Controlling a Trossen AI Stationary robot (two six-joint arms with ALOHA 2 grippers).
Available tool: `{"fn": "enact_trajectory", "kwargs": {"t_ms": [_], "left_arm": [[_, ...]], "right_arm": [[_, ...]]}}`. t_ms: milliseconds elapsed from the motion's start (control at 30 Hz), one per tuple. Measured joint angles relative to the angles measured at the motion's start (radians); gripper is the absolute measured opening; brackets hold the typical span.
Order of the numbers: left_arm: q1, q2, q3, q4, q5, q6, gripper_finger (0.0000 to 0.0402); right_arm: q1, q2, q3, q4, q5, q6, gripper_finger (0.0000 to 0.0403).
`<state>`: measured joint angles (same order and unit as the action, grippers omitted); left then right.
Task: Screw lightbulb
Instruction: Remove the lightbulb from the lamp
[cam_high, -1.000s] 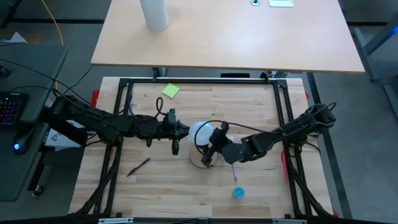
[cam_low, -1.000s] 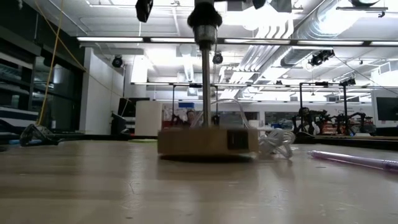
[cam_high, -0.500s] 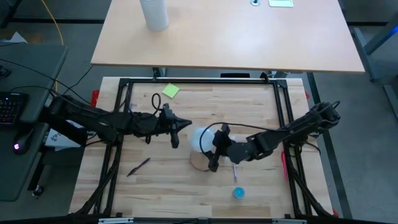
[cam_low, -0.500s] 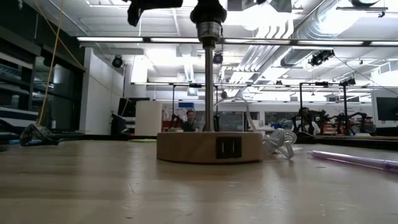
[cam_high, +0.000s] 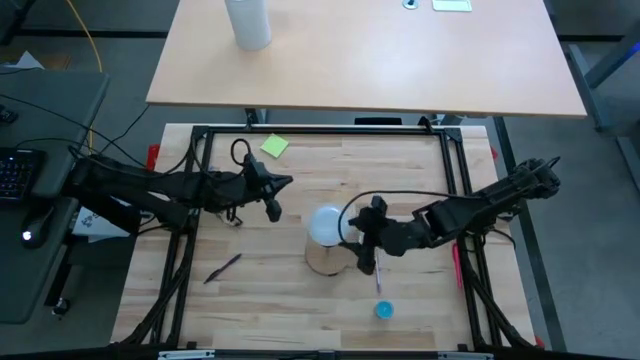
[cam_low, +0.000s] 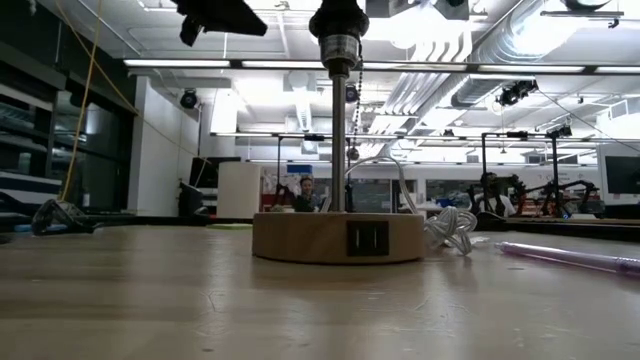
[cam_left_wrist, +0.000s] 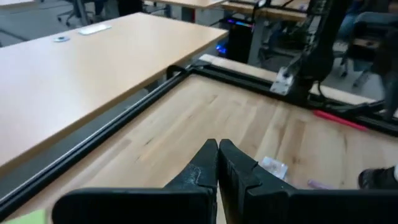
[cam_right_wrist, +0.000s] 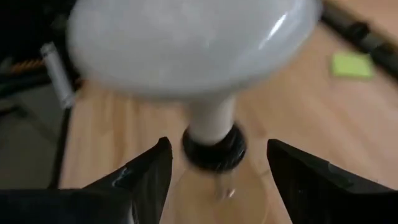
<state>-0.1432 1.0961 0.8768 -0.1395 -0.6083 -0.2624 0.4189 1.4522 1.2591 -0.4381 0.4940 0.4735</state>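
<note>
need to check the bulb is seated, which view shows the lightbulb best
The right wrist view: the lightbulb fills the picture, its neck running down into the black socket, between the open right gripper fingers. The high view shows only its round white top. The low view cuts it off above the socket, and the left wrist view misses it.

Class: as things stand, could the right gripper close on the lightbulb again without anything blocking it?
Probably yes. The right gripper stands open right beside the lightbulb, which sits in the black socket. Nothing lies between them, and the left gripper is shut, well off to the side.
</note>
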Motion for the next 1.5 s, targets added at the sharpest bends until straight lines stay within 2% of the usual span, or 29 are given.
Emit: {"fn": "enact_trajectory", "kwargs": {"t_ms": [100, 267, 367, 533, 633, 700, 867, 967, 1033, 1100, 1267, 1367, 1433, 1500], "left_arm": [[0.0, -0.016, 0.0, -0.069, 0.002, -0.04, 0.0], [-0.015, -0.016, -0.017, -0.246, 0.038, -0.144, 0.0], [-0.042, -0.013, -0.086, -0.204, 0.068, -0.214, 0.0], [-0.104, -0.003, -0.225, 0.019, 0.094, -0.33, 0.0], [-0.14, 0.02, -0.262, 0.053, 0.105, -0.362, 0.0], [-0.161, 0.036, -0.261, 0.051, 0.106, -0.37, 0.0], [-0.195, 0.078, -0.261, 0.114, 0.11, -0.334, 0.0], [-0.198, 0.101, -0.261, 0.126, 0.126, -0.294, 0.0], [-0.195, 0.114, -0.258, 0.134, 0.147, -0.268, 0.0], [-0.191, 0.125, -0.245, 0.13, 0.18, -0.234, 0.0], [-0.191, 0.181, -0.198, 0.131, 0.193, -0.116, 0.0], [-0.195, 0.239, -0.176, 0.141, 0.201, -0.071, 0.0], [-0.201, 0.287, -0.167, 0.145, 0.207, -0.065, 0.0], [-0.208, 0.33, -0.163, 0.174, 0.207, -0.065, 0.0]], "right_arm": [[0.02, -0.039, 0.004, -0.109, -0.077, 0.031, 0.0256], [0.053, -0.112, 0.093, -0.382, -0.083, 0.077, 0.0256], [0.043, -0.14, 0.184, -0.477, -0.056, 0.079, 0.0256], [-0.003, -0.143, 0.366, -0.656, -0.049, 0.061, 0.0237], [-0.03, -0.132, 0.47, -0.731, -0.05, 0.033, 0.0201], [-0.05, -0.116, 0.537, -0.757, -0.058, 0.008, 0.016], [-0.115, -0.06, 0.695, -0.756, -0.188, -0.074, 0.0043], [-0.146, -0.007, 0.788, -0.74, -0.269, -0.139, 0.0009], [-0.162, 0.031, 0.855, -0.739, -0.321, -0.165, 0.0015], [-0.177, 0.072, 0.919, -0.758, -0.368, -0.164, 0.0042], [-0.197, 0.199, 1.092, -0.815, -0.435, -0.134, 0.0162], [-0.218, 0.216, 1.063, -0.699, -0.565, -0.087, 0.022], [-0.231, 0.238, 1.057, -0.641, -0.677, -0.059, 0.0237], [-0.234, 0.27, 1.074, -0.667, -0.731, -0.052, 0.024]]}}
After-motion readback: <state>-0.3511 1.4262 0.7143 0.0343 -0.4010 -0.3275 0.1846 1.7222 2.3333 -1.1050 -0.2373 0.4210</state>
